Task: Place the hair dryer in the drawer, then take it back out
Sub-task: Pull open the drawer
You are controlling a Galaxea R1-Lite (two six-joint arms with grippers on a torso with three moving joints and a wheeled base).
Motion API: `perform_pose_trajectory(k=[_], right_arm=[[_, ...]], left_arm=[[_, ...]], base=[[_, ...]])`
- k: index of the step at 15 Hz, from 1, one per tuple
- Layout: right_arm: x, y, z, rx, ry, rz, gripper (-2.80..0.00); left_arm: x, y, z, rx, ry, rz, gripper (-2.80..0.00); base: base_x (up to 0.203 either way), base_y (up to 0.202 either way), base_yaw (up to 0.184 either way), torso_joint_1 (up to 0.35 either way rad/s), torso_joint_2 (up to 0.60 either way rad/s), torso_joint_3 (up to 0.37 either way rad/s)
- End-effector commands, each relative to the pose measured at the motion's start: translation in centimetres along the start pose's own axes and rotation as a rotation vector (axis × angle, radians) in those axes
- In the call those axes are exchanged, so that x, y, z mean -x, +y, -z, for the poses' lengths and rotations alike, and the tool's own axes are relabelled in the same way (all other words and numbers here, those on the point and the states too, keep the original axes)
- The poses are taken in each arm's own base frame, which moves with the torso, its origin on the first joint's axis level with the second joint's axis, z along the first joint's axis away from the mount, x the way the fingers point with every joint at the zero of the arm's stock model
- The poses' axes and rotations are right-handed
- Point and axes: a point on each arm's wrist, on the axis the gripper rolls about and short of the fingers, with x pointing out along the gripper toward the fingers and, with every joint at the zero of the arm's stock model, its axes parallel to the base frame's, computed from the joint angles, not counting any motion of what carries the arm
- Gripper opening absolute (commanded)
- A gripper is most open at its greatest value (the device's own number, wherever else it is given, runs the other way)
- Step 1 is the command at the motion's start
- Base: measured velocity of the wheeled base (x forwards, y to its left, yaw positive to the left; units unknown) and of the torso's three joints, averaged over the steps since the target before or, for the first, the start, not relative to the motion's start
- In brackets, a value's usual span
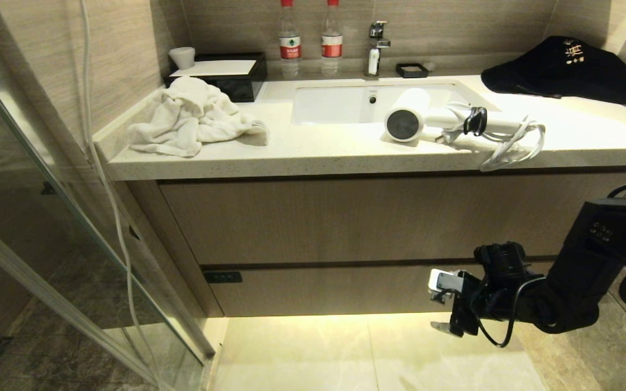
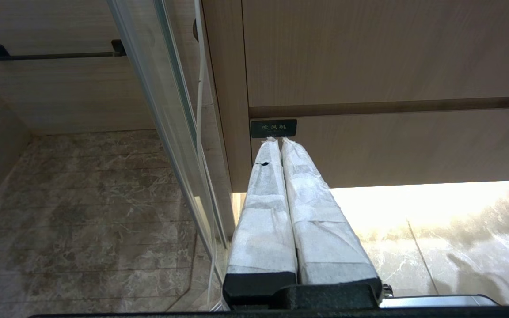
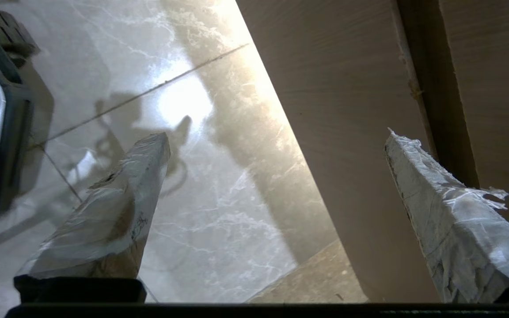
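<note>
The white hair dryer (image 1: 416, 117) lies on the counter by the sink's front right corner, dark round end facing out. Its strapped cord (image 1: 508, 144) hangs over the counter edge. The drawer (image 1: 345, 290) is the low wood-grain front with a black label (image 1: 222, 277), and it is closed. My right gripper (image 1: 439, 304) is open in front of the drawer's right part, close to the floor. In the right wrist view the gripper (image 3: 276, 137) has the drawer front (image 3: 347, 132) between its taped fingers. My left gripper (image 2: 279, 140) is shut and empty, pointing at the label (image 2: 273, 128).
A taller wood-grain front (image 1: 373, 217) sits above the drawer. On the counter (image 1: 318, 157) are a crumpled towel (image 1: 188, 117), a black tray (image 1: 237, 81), two bottles (image 1: 289, 38) and a black bag (image 1: 563, 70). A glass shower door (image 1: 74, 217) stands at left.
</note>
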Motion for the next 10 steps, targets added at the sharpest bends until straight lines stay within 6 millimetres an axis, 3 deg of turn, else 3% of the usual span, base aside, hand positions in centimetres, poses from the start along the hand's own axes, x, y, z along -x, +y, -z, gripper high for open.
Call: perform_pose_trajectory(k=[1, 3, 6, 10], right_arm=[[1.4, -0.6, -0.8, -0.001, -0.018, 0.025, 0.00], [2.1, -0.3, -0.8, -0.016, 0.001, 0.000, 0.00], [5.3, -0.7, -1.8, -0.053, 0.030, 0.031, 0.00], [10.6, -1.5, -3.7, -0.340, 0.052, 0.165, 0.00]], left_arm=[[0.0, 0.0, 0.0, 0.000, 0.003, 0.000, -2.80], [0.0, 0.0, 0.0, 0.000, 0.003, 0.000, -2.80], [0.0, 0.0, 0.0, 0.000, 0.003, 0.000, -2.80], [0.0, 0.0, 0.0, 0.000, 0.003, 0.000, -2.80]], base=[[0.000, 0.000, 0.000, 0.000, 0.00, 0.000], [0.000, 0.000, 0.000, 0.000, 0.00, 0.000], [0.000, 0.000, 0.000, 0.000, 0.00, 0.000], [0.000, 0.000, 0.000, 0.000, 0.00, 0.000]])
